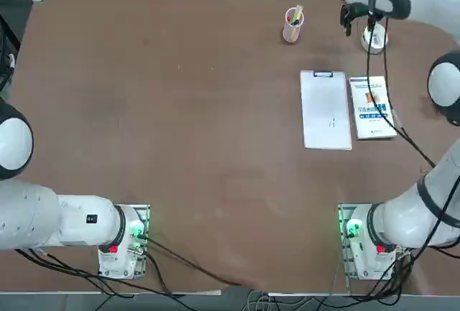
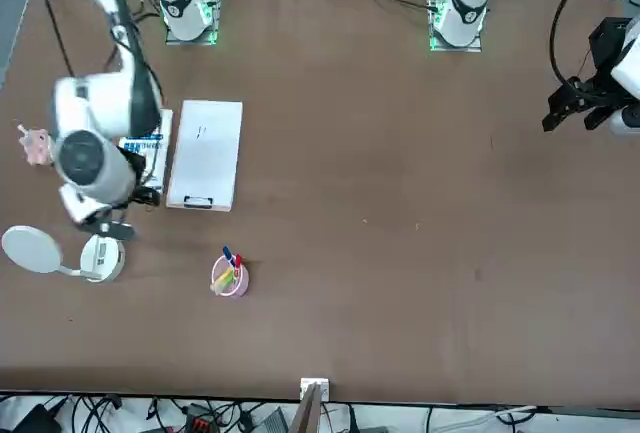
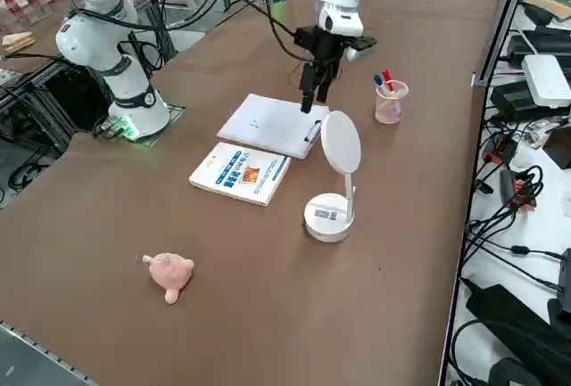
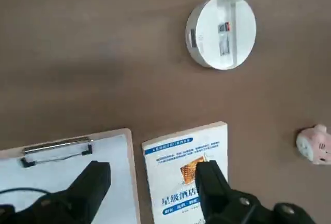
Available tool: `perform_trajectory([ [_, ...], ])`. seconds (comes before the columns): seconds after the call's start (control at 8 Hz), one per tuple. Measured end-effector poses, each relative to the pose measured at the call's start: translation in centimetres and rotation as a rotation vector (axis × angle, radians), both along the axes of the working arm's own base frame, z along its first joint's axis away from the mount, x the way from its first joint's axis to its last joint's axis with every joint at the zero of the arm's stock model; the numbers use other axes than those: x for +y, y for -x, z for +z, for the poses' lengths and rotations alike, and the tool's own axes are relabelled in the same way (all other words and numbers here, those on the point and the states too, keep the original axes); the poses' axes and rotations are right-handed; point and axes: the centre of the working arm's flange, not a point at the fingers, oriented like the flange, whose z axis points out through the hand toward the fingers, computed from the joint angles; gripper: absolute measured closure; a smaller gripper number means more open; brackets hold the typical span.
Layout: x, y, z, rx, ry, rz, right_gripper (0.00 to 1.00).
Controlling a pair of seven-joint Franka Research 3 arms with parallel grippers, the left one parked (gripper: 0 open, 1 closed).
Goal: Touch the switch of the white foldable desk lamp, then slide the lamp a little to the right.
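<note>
Right gripper (image 4: 152, 188) spread wide, holding nothing, hovering over clipboard (image 4: 67, 177) and book (image 4: 187, 169). White foldable desk lamp (image 3: 332, 185) at far right corner of table (image 1: 180, 110), base roughly at one o'clock from fingertips in wrist view; switch likely the small mark on base.

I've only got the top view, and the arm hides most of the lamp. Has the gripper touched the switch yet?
Observer: No. The right side view shows the right gripper hanging in the air, apart from the lamp.
Operator: Are the fingers open?
Observer: Yes. The wrist view shows the fingers spread, with nothing between them.
Operator: Anything off to the lamp's right?
Observer: A pink toy lies on the table there, nearer the robot than the lamp and not touching it.
</note>
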Motion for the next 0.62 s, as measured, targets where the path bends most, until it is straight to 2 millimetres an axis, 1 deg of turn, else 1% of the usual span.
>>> perform_trajectory([
  [0.25, -0.6, -0.6, -4.0, 0.02, 0.082, 0.064, 0.0],
  [0.5, -1.7, -1.5, -7.8, 0.005, 0.115, 0.112, 0.0],
  [0.62, -2.1, -1.6, -8.8, -0.001, 0.129, 0.115, 0.0],
])
